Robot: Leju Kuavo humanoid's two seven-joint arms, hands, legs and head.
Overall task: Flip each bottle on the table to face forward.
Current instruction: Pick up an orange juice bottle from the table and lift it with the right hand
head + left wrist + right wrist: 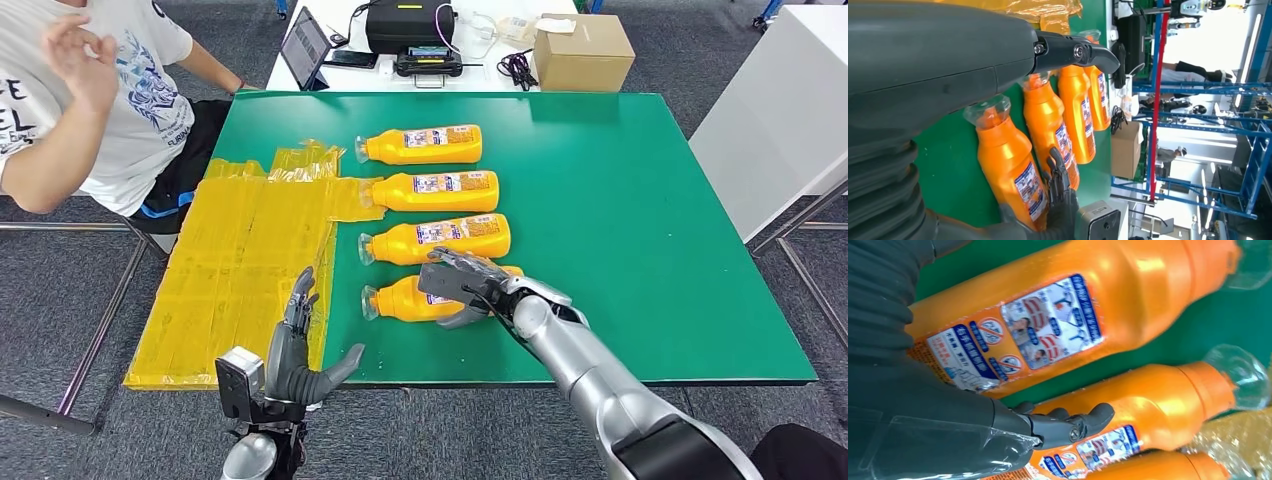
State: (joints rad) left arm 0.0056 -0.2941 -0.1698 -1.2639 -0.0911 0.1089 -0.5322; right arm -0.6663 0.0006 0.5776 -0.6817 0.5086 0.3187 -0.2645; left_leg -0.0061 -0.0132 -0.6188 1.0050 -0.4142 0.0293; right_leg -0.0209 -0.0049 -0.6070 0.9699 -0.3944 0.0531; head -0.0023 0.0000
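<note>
On green table (620, 220): right hand (462, 285) fingers spread over nearest bottle (405, 299); left hand (300, 350) open.

Glossy orange plastic bottles (425, 144), matt green table (620, 220), crinkled yellow film (240, 270)

This is a robotics lab or test hall: a green worktop (640, 200) on grey carpet (60, 290), a white table (310, 75) behind with a laptop (304, 45), a black case (410, 25), cables (517, 66) and a cardboard box (583, 52), and blue metal racking (1243, 135) beyond.
</note>
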